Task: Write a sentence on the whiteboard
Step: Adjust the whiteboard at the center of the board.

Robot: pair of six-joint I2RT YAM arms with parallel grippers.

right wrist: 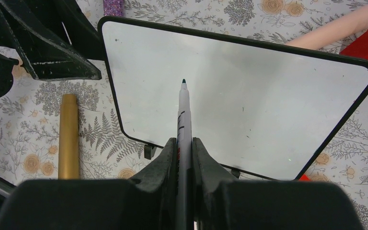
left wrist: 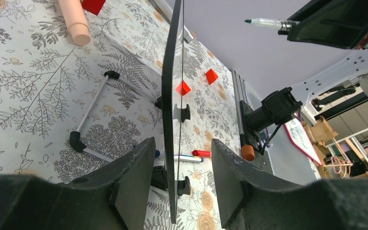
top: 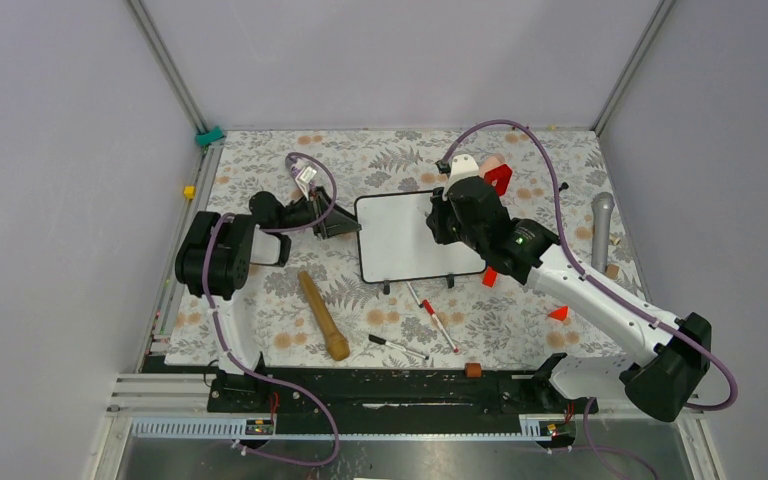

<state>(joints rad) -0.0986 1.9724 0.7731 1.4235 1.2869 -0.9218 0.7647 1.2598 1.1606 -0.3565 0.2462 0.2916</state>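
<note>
Right now we are getting set for the first stroke. The whiteboard point(top: 405, 240) is sitting in the middle of the top view on the floral table point(top: 520, 330). Its white face is showing no writing in any view, so we are judging that the whole sentence is yet to be written.

Our right gripper point(right wrist: 184, 143) is clamping a marker point(right wrist: 184, 110) between closed fingers. In the right wrist view the marker's dark green tip is pointing at the centre left of the board's face. In the left wrist view the marker, at the upper right of the frame, is hanging clear of the board, so the tip is not touching.

Our left gripper point(left wrist: 183, 143) is straddling the board's black-framed edge. Its fingers are standing apart with a gap showing on each side, so it is not pinching the board.

To do this step well, we are thinking the left gripper should close firmly on the frame before the tip lands. A light board on little feet is likely to slide under pen pressure. We are also thinking the tip should shift toward the board's upper left corner in the right wrist view. That leaves room for two lines while staying clear of the left gripper there. The tip should then come down gently, with light, even pressure.
</note>
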